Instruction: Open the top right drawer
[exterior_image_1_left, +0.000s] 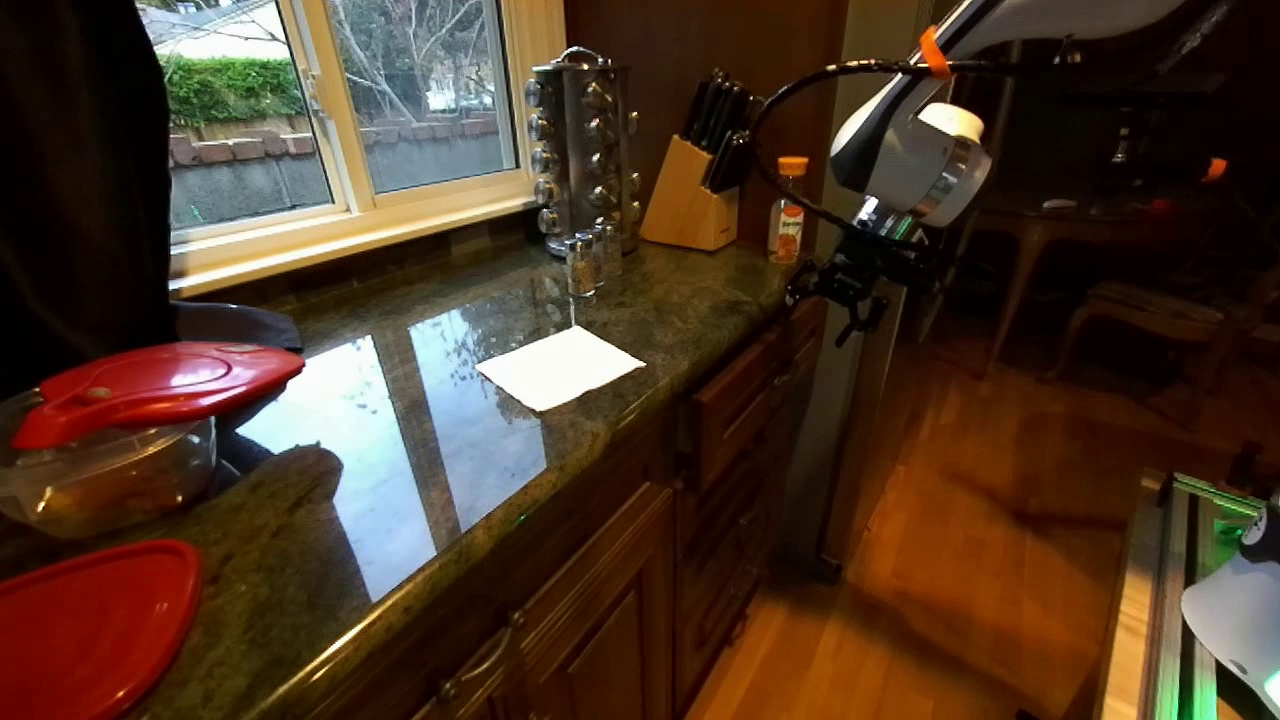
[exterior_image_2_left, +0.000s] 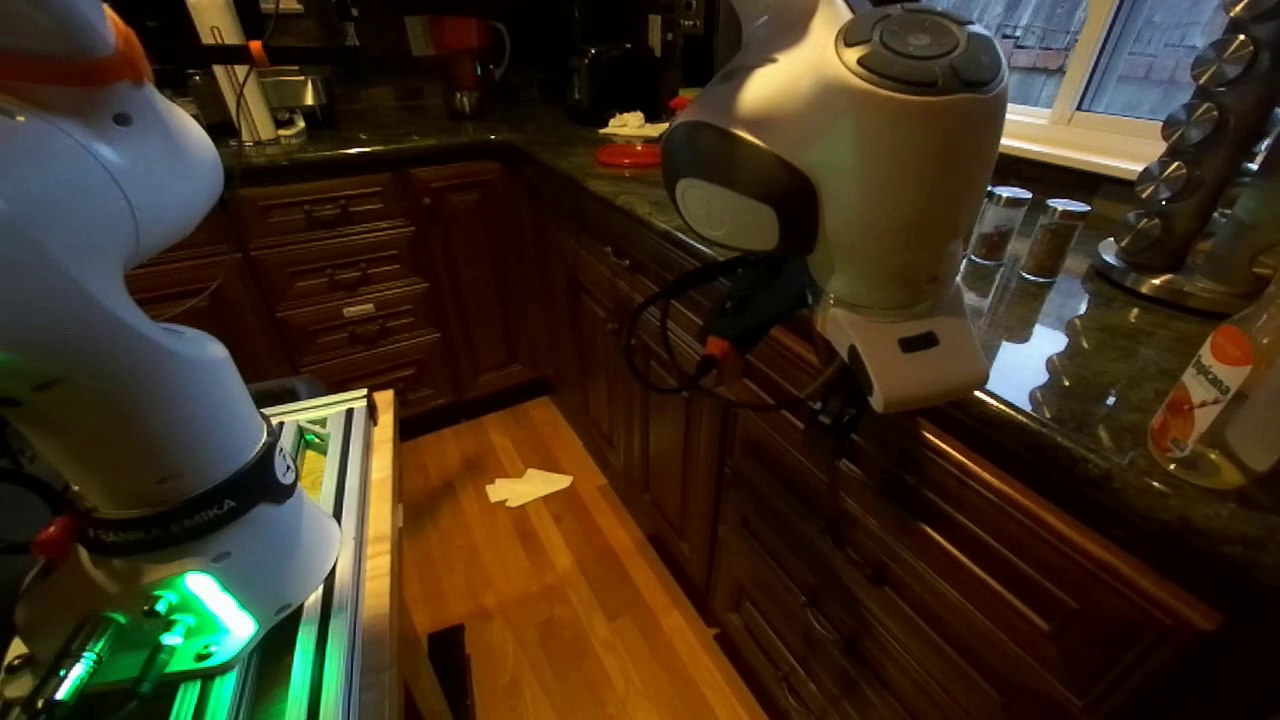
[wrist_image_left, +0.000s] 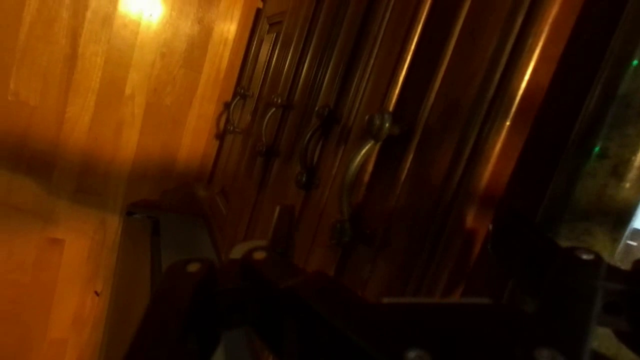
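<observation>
Mirroring the window (exterior_image_1_left: 335, 120), counter (exterior_image_1_left: 430, 430) above jutting drawer (exterior_image_1_left: 735, 410); shadowy table (exterior_image_1_left: 1110, 225), apparently, beyond.

Surface (exterior_image_1_left: 690, 300): dk green-brn, mottled. Top right drawer (exterior_image_1_left: 738, 412): dk reddish-brn. Tool (exterior_image_1_left: 822, 314): blk. Arm (exterior_image_2_left: 130, 410): wht w/ orange band (exterior_image_2_left: 75, 66). Base light (exterior_image_2_left: 222, 604): bright green. Lid (exterior_image_1_left: 180, 385): red. Knife block (exterior_image_1_left: 688, 200): lt tan, handles (exterior_image_1_left: 722, 112) blk. Sheet (exterior_image_1_left: 560, 368): plain wht. Bottle cap (exterior_image_1_left: 793, 166): orange. Floor (exterior_image_2_left: 520, 590): orange-brn plank stripes.

Can't see inside top rt drawer (exterior_image_1_left: 738, 405) from here. In an exterior view, juice btl (exterior_image_2_left: 1205, 400) loses its top at the edge; lbl (exterior_image_2_left: 357, 311) reads Tropicana.
</observation>
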